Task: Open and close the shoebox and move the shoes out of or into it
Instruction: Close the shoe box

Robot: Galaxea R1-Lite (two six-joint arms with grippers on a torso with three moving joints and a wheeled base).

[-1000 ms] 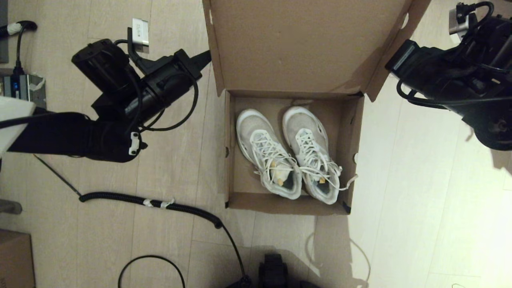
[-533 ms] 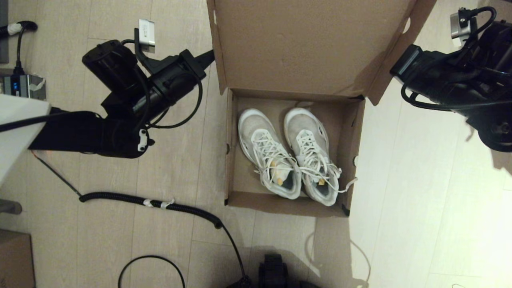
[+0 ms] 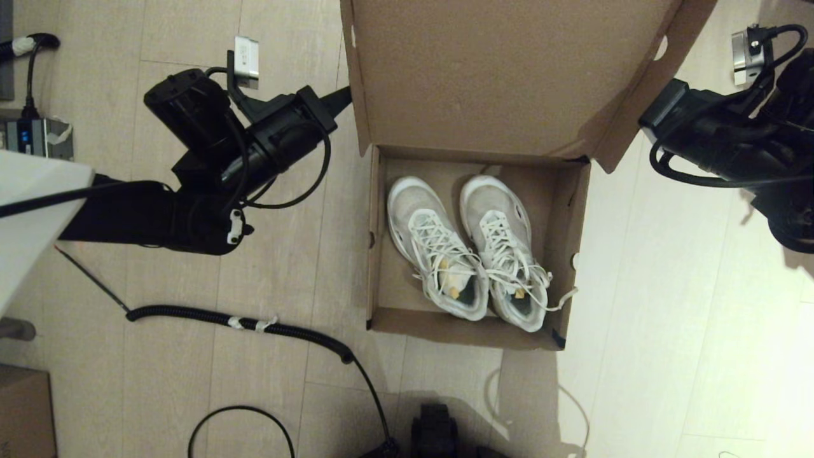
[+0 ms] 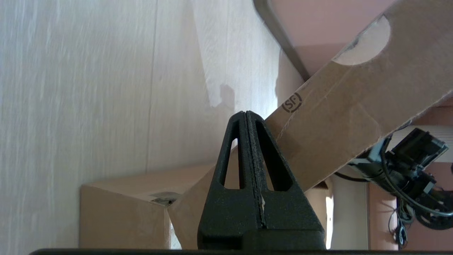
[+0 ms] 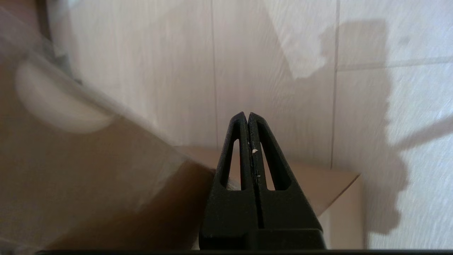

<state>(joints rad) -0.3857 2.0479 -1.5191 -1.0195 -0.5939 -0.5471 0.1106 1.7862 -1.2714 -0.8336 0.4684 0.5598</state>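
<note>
The brown shoebox [image 3: 381,280] lies open on the floor, its hinged lid [image 3: 496,70] standing up at the far side. Side by side inside are the white lace-up shoes [image 3: 467,254], toes toward the lid. My left gripper [image 3: 343,97] is shut and empty, its tip against the outside of the lid's left side flap [image 4: 354,117]. In the right wrist view my right gripper [image 5: 246,115] is also shut and empty, beside the lid's right side flap [image 5: 88,170]. In the head view that flap hides its tip.
A coiled black cable [image 3: 254,321] crosses the floor left of the box, with a thinner cable loop [image 3: 241,420] nearer me. A plain brown carton [image 3: 22,413] sits at the near left corner. A power strip [image 3: 32,137] lies far left.
Both arms, the raised lid and the box with the shoes have all shifted a little to the right. Both grippers stay shut.
</note>
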